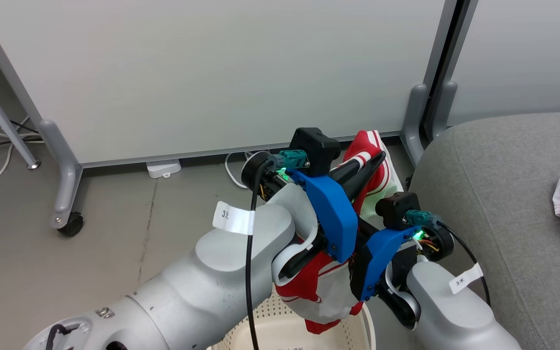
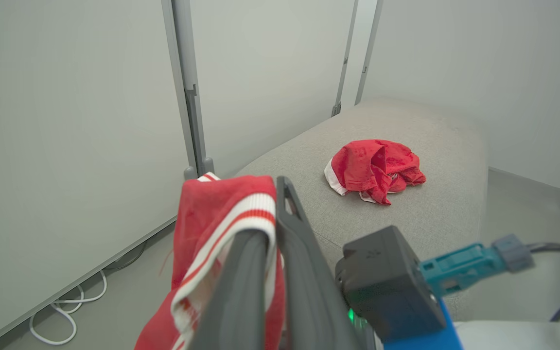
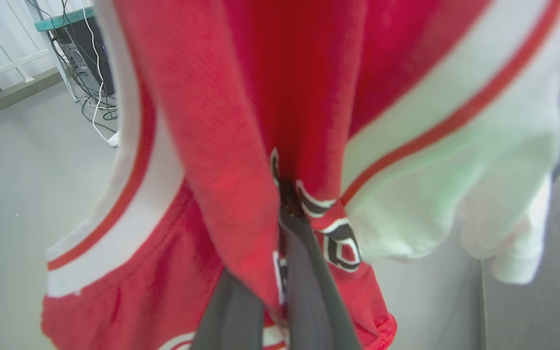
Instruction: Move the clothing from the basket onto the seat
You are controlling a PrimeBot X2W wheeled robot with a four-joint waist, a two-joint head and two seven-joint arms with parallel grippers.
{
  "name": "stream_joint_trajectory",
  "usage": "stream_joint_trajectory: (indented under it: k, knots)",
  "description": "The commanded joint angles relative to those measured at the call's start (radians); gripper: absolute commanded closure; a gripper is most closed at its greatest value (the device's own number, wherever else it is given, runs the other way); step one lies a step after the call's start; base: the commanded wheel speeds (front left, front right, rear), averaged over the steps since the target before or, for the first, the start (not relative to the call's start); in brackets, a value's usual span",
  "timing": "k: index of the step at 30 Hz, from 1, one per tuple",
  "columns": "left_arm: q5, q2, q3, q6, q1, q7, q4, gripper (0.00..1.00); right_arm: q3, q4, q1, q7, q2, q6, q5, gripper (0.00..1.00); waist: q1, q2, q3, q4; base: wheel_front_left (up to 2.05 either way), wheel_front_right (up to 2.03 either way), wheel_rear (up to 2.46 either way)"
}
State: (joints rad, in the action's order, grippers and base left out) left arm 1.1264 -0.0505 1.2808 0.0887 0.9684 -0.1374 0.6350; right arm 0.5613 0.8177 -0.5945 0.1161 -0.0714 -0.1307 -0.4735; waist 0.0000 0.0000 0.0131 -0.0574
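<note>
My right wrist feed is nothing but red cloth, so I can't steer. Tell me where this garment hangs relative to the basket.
Observer: The held garment hangs over the basket, with its lower end above the opening.
Operator: Report the left gripper.
Observer: The left gripper is shut on the garment's striped end, just short of the seat.
Operator: Check the seat.
Observer: A second garment, also red, lies crumpled on it.
</note>
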Motion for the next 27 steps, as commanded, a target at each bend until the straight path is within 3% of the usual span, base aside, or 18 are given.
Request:
stream_joint_trajectory:
  k: [1,23,24,25,26,27]
  knots:
    - [0.0,0.0,0.002,0.001,-0.009,0.0,0.002,1.0,0.007,0.008,-0.016,0.008,0.0,0.0,-0.008,1.0,0.0,0.0,0.0,0.001,0.0,0.0,0.0]
    - [0.0,0.0,0.002,-0.001,-0.02,-0.006,0.025,1.0,0.089,0.074,-0.049,0.081,-0.007,0.0,-0.097,1.0,0.0,0.0,0.005,0.019,0.0,0.0,0.0]
    - [0.002,0.0,0.002,-0.001,-0.021,-0.004,0.026,0.82,0.092,0.076,-0.05,0.083,-0.007,0.0,-0.099,1.0,0.0,0.0,0.005,0.02,0.0,0.0,0.0]
    - [0.005,0.0,0.002,-0.001,-0.023,0.0,0.026,0.52,0.094,0.079,-0.051,0.085,-0.007,0.0,-0.102,1.0,0.0,0.0,0.005,0.021,0.0,0.0,0.0]
    - [0.007,0.0,0.002,0.0,-0.024,0.002,0.027,0.07,0.097,0.081,-0.052,0.087,-0.007,0.0,-0.102,1.0,0.0,0.0,0.005,0.022,0.0,0.0,0.0]
    - [0.007,0.0,0.002,0.001,-0.023,0.002,0.027,0.0,0.099,0.082,-0.054,0.09,-0.007,0.0,-0.106,1.0,0.0,0.0,0.005,0.023,0.0,0.0,0.0]
